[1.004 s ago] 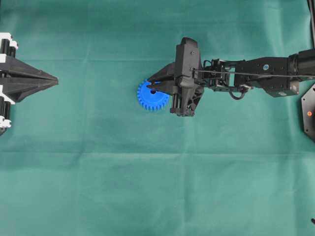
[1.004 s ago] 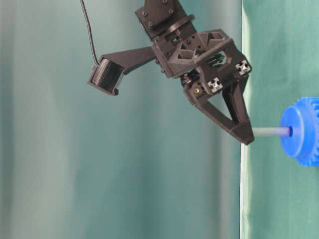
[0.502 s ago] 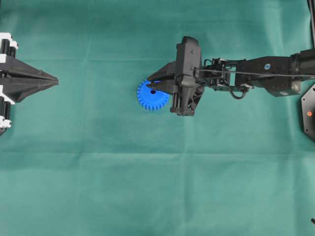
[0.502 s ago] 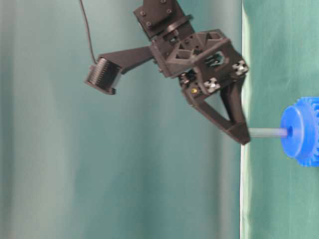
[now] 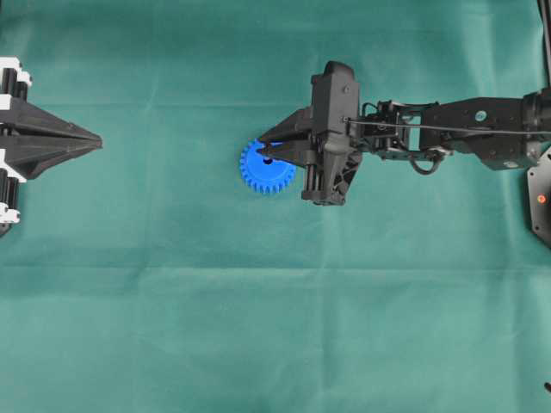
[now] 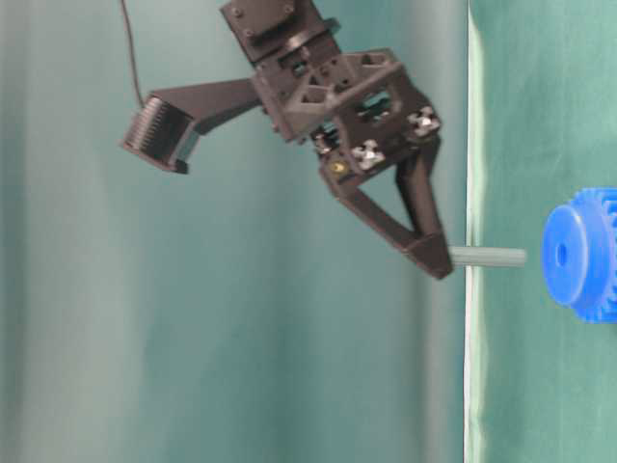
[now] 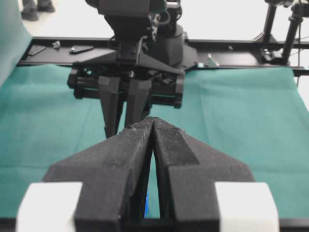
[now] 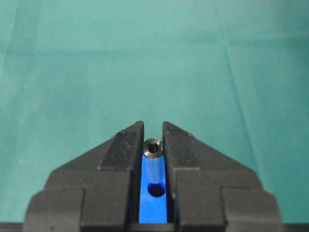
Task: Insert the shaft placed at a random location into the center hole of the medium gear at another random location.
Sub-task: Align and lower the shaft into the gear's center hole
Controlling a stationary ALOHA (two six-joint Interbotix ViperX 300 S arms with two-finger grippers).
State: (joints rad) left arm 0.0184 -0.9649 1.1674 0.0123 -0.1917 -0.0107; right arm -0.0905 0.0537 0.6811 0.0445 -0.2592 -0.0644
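Now we see the right tool (image 6: pixel 439 262), still clamping the shaft (image 6: pixel 488 257), has pulled it out of the medium gear (image 6: pixel 578 254); center hole (image 6: pixel 562 253) empty, insertion undone. Left tool (image 5: pixel 86 140) closed, idle.

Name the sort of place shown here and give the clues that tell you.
Probably a robotics lab test bench: a plain green cloth covers the work surface, two black robot arms face each other, the right gripper holds a small grey metal shaft near a bright blue plastic gear, and equipment framing stands behind.
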